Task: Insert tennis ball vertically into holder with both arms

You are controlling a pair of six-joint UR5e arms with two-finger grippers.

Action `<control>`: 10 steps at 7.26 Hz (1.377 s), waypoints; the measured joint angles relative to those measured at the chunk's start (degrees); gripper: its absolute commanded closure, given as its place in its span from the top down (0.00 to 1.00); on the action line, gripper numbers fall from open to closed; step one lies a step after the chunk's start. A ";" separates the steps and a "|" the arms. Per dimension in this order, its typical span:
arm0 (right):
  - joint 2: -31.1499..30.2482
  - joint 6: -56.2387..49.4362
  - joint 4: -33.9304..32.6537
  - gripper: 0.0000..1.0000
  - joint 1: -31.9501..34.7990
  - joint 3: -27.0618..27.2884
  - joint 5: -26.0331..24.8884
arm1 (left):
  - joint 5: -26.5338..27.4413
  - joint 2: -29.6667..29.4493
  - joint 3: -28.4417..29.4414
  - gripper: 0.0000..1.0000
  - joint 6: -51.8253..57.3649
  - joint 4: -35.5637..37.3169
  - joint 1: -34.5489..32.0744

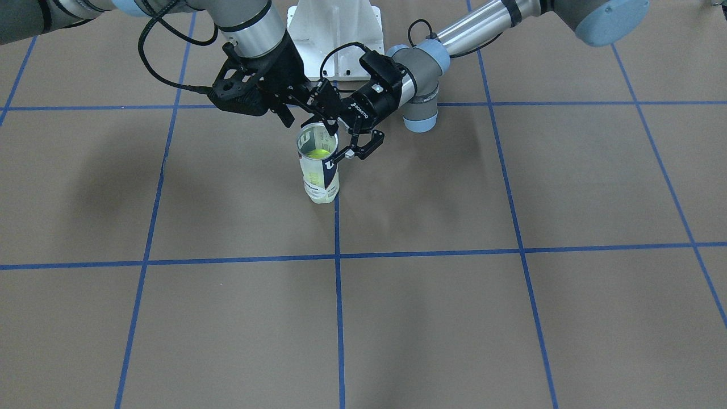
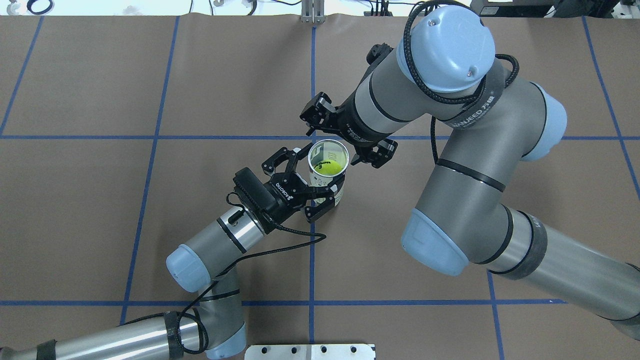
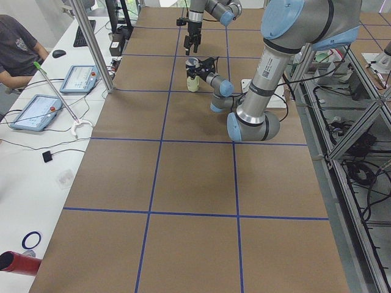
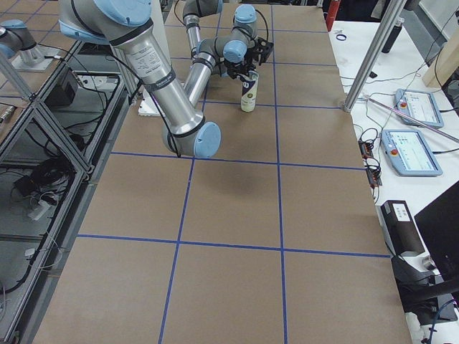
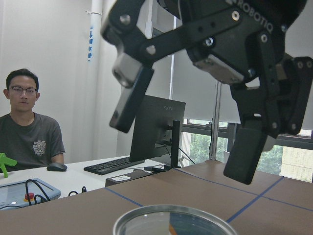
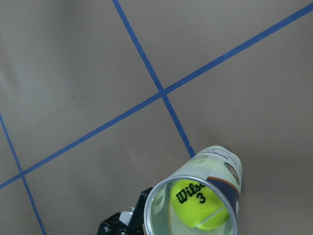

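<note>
The holder (image 2: 327,172) stands upright on the brown worktop (image 2: 100,225), on the blue tape line (image 2: 311,260) that runs from the robot-side edge to the far edge. It is roughly midway between the left and right ends and well away from every corner. Its open metal rim faces up. A yellow tennis ball (image 2: 330,167) with black lettering sits inside, below the rim and visible through the clear wall. The left gripper (image 2: 314,172) reaches in level from the robot's left at the height of the upper holder. It is released, with fingers (image 2: 286,156) spread wide to either side of the holder wall. Contact between the fingers and the wall cannot be determined. The right gripper (image 2: 347,134) hangs above the holder on the far-edge side and points down toward the rim. It is also released, with its two finger linkages splayed apart and nothing between them. The white pedestal base (image 1: 335,34) stands at the robot-side edge, in line with the holder.
</note>
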 measured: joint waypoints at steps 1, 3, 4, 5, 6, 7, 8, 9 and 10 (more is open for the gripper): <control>0.03 -0.10 0.00 0.99 0.03 0.10 0.04 | -0.02 0.01 -0.22 0.92 0.02 0.00 -0.01; -0.13 -0.46 0.00 0.99 0.91 0.23 0.34 | -0.10 0.76 -2.57 0.92 0.06 0.00 -0.26; -0.38 -0.62 0.00 0.99 1.60 0.20 0.52 | -0.20 2.01 -4.63 0.92 0.01 0.02 -0.34; -0.81 -0.88 0.02 0.99 2.26 0.16 0.66 | -0.32 4.57 -7.78 0.91 -0.22 0.06 -0.37; -1.37 -1.58 0.04 0.99 3.03 0.15 0.76 | -0.41 7.96 -12.12 0.87 -0.57 0.10 -0.38; -2.22 -3.10 0.04 0.99 4.00 0.17 0.86 | -0.47 11.63 -16.49 0.81 -0.77 0.12 -0.41; -3.44 -5.84 0.10 0.99 5.21 0.18 0.92 | -0.48 15.40 -19.94 0.80 -0.88 0.09 -0.61; -5.46 -10.38 0.29 0.99 6.80 0.08 0.91 | -0.40 18.46 -22.03 0.80 -1.06 0.31 -1.74; -7.69 -15.71 0.43 0.99 8.66 -0.24 0.82 | -0.34 20.28 -22.74 0.80 -2.89 2.26 -4.31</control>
